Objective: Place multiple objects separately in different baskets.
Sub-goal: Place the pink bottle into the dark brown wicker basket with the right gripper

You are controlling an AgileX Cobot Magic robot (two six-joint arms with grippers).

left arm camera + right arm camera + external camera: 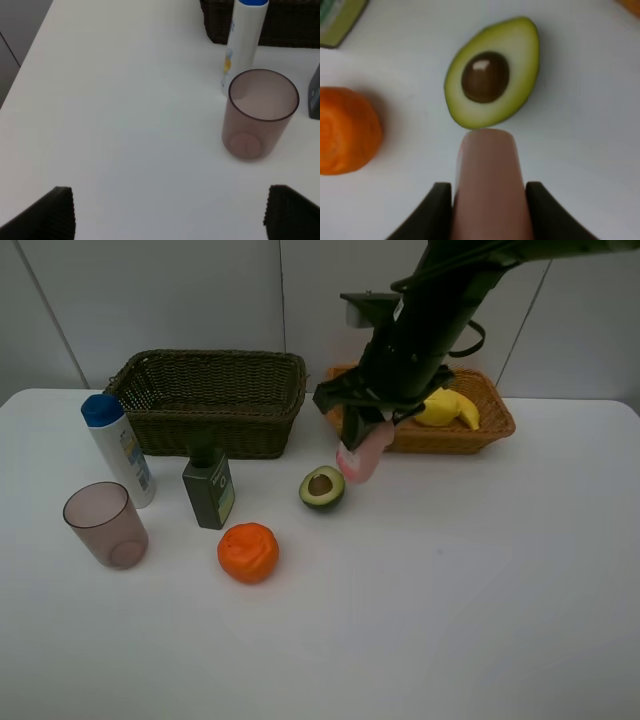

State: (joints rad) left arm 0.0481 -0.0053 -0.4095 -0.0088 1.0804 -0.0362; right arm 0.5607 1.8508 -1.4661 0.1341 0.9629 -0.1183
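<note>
Two of eight sorted.
At one o'clock, orange-tan wicker basket (472,438) holds yellow banana (466,412), lemon (438,406); my right gripper (365,430) pinches the pink bottle (489,170).

White table (450,620) carries dark basket (210,425), tan basket (450,437), cup (105,525), white bottle (122,452), green bottle (209,490), orange (248,552), avocado half (322,487).
</note>
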